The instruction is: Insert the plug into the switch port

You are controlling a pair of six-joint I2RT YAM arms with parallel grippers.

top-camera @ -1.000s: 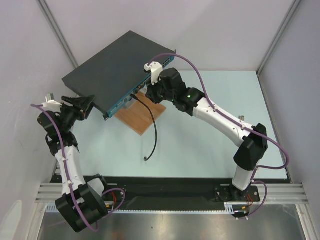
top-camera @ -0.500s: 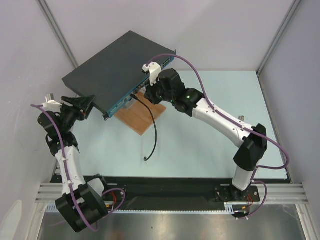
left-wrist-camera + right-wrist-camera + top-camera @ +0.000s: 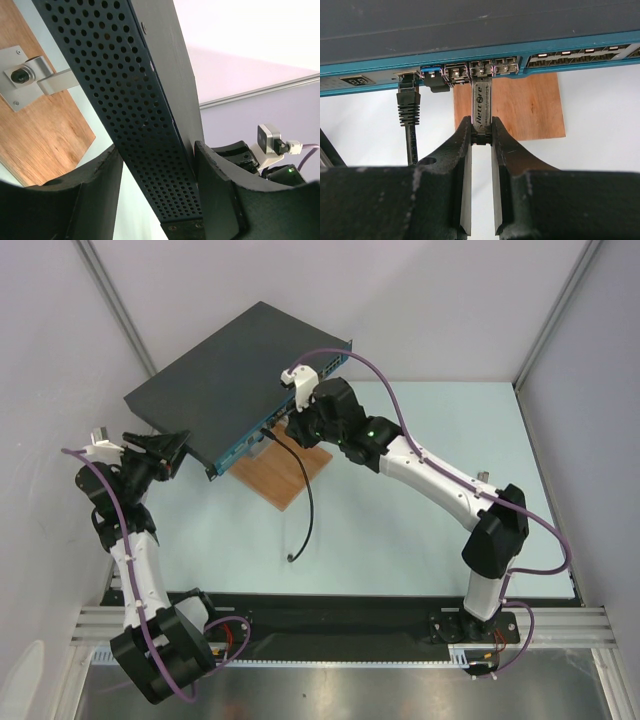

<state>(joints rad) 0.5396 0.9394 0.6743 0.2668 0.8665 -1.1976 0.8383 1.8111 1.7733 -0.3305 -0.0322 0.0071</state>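
The switch (image 3: 230,380) is a flat dark grey box with a teal front, lying at an angle at the back left. My left gripper (image 3: 180,450) is clamped on its near left corner; in the left wrist view both fingers straddle the perforated side (image 3: 150,115), one pressing the top face. My right gripper (image 3: 481,127) is shut on the plug (image 3: 481,100), a slim metal module with printed lettering. The plug's front end sits at a socket in the port row (image 3: 482,67). From above, my right gripper (image 3: 285,425) is at the teal front face.
A black cable (image 3: 308,510) is plugged into a socket (image 3: 408,107) left of the plug and trails over the table. A brown wooden board (image 3: 280,475) lies under the switch's front edge and carries a metal fitting (image 3: 30,80). White walls enclose the table.
The right arm has edged slightly left, toward the switch's front, with the plug in its grip. The left arm and the switch have not moved.
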